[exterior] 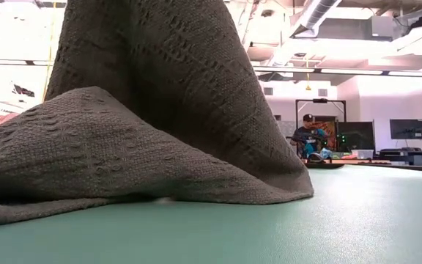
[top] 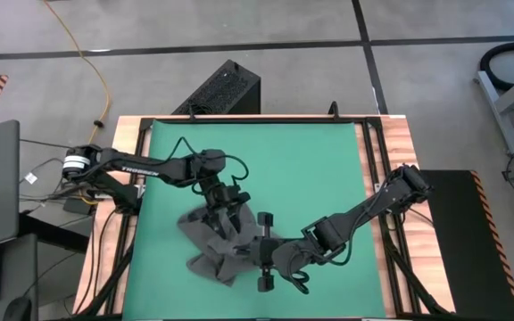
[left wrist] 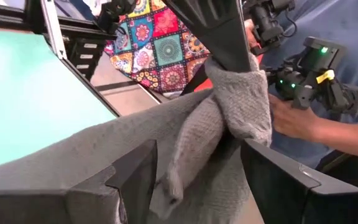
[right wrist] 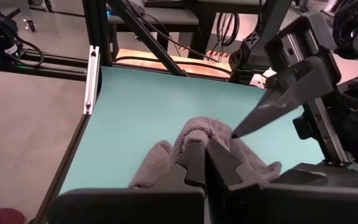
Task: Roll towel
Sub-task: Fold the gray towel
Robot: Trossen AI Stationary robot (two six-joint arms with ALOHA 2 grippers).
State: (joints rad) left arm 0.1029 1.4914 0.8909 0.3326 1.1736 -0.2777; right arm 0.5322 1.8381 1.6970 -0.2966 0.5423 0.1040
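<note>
1. Two grippers of mine are raised high at the towel [top: 214, 248], which lies bunched up on the green mat [top: 284, 160] near the front of the desk [top: 391, 152], left of centre.
2. My right gripper [right wrist: 205, 163] reaches in from the right side, and its fingers [right wrist: 191, 165] are clenched tight together, pinching a raised fold of the grey cloth at their tips.
3. From overhead, that right gripper [top: 266, 252] sits at the towel's right edge, with cloth gathered up against it.
4. My left gripper [left wrist: 197, 180] is partly open; its two dark fingers [left wrist: 132, 180] stand well apart on either side of a hanging drape of towel [left wrist: 191, 143].
5. Whether those left fingers actually press the cloth I cannot tell; the towel runs between them, and nothing shows them closed on it.
6. Looking past my left fingers, I see my right fingers from the other side, coming down as a dark wedge with a knot of towel bulging just beneath the tips.
7. Overhead, my left gripper [top: 226, 201] hangs over the towel's far edge, close to the right one.
8. Down at desk level, the towel [exterior: 145, 117] rises in a tall peak that runs out of the top of the view, its skirts spilling onto the mat [exterior: 328, 227].
9. Beyond the desk, a person's hand [left wrist: 294, 118] shows beside some camera gear, and another person [exterior: 308, 136] sits far back in the room.
</note>
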